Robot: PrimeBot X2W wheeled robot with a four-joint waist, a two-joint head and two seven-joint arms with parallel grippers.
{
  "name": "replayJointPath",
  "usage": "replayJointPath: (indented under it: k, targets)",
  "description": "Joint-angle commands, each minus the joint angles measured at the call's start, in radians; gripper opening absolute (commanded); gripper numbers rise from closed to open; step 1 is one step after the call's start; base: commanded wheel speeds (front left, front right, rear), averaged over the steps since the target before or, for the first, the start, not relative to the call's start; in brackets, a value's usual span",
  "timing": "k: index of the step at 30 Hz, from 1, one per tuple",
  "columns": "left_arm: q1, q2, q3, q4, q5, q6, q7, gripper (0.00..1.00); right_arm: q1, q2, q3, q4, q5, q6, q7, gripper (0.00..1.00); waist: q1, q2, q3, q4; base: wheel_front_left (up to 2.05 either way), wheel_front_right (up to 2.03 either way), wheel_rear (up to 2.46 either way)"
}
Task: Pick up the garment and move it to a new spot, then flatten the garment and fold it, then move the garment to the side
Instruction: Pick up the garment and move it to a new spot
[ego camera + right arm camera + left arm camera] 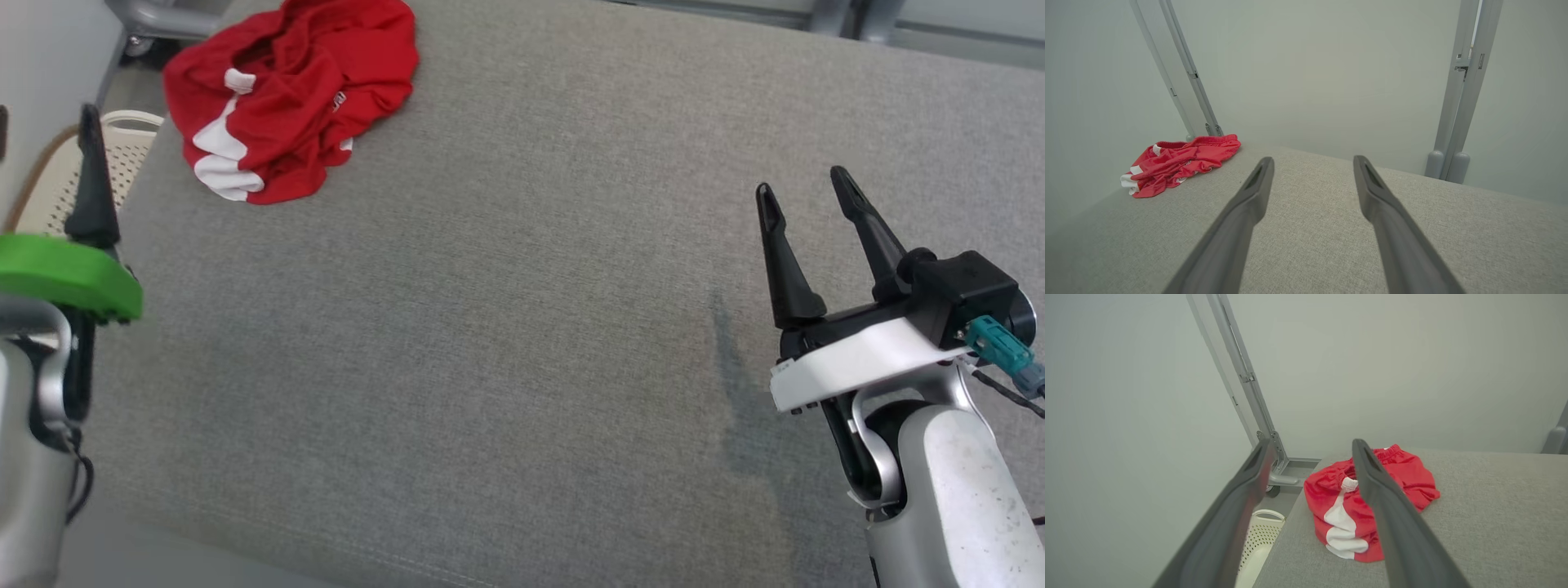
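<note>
A crumpled red garment (290, 90) with white stripes lies bunched at the far left corner of the grey fabric surface (506, 327). It also shows ahead of the fingers in the left wrist view as the red garment (1339, 498), and far to the left in the right wrist view as the garment (1175, 163). My left gripper (1310, 447) hangs open at the surface's left edge, short of the garment, holding nothing. My left gripper's one visible finger (91, 180) stands at the left border of the head view. My right gripper (804, 184) is open and empty over the right side, far from the garment.
A cream perforated laundry basket (90, 167) sits on the floor beside the surface's left edge, below my left gripper, seen also as the basket (1259, 535). Grey metal frame posts (1457, 102) and a pale wall stand behind the surface. A wheeled frame foot (1278, 479) is by the far left corner.
</note>
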Motion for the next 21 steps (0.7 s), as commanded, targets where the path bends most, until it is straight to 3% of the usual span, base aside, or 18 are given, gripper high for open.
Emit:
replayJointPath:
  k: [1,10,16,21]
  targets:
    - [-0.109,0.029,-0.004,0.060,0.000,-0.027,0.043,1.00,-0.030,-0.004,0.004,-0.013,-0.014,0.000,0.005,1.00,0.0000,0.0107,0.117,-0.099,0.00,0.00,0.00]
    - [-0.385,0.066,-0.051,0.370,0.003,-0.103,0.192,1.00,-0.082,-0.004,0.003,-0.053,-0.065,0.000,0.035,1.00,0.0000,0.0107,0.251,-0.210,0.00,0.00,0.00]
    - [-0.480,0.076,-0.063,0.550,0.014,-0.109,0.204,1.00,-0.088,-0.003,0.006,-0.082,-0.079,0.000,0.047,1.00,0.0000,0.0107,0.309,-0.259,0.00,0.00,0.00]
    - [-0.512,0.082,-0.060,0.656,0.019,-0.088,0.197,1.00,-0.088,-0.004,0.002,-0.099,-0.086,0.000,0.046,1.00,0.0000,0.0107,0.335,-0.280,0.00,0.00,0.00]
